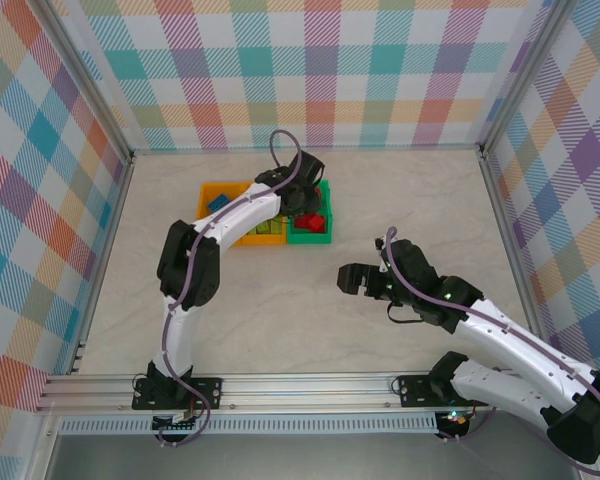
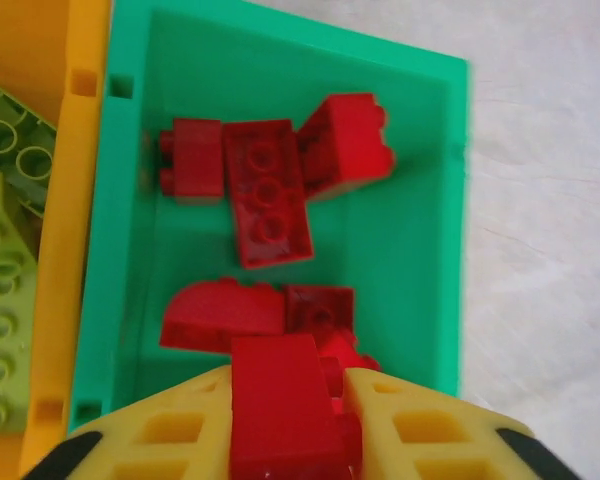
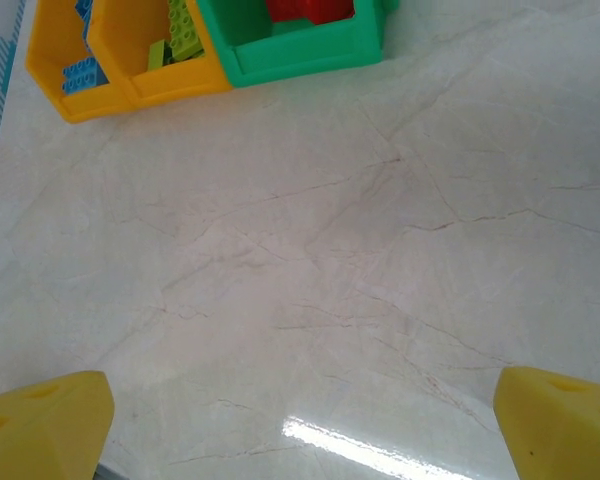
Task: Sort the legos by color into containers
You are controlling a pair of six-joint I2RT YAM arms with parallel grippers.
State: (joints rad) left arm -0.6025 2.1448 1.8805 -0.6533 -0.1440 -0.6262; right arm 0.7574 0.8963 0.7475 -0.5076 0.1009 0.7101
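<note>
Left tool grips red brick over green bin; loose red bricks lie beneath. Adjacent orange bin holds lime bricks. Right tool: jaws wide apart, over worktop, well apart from bins.

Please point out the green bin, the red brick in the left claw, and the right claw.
green bin (image 2: 456, 230): left wrist view, right wall.
red brick (image 2: 280, 410): left wrist view, top face.
right claw (image 3: 300, 425): right wrist view, midway between fingertips.
</note>
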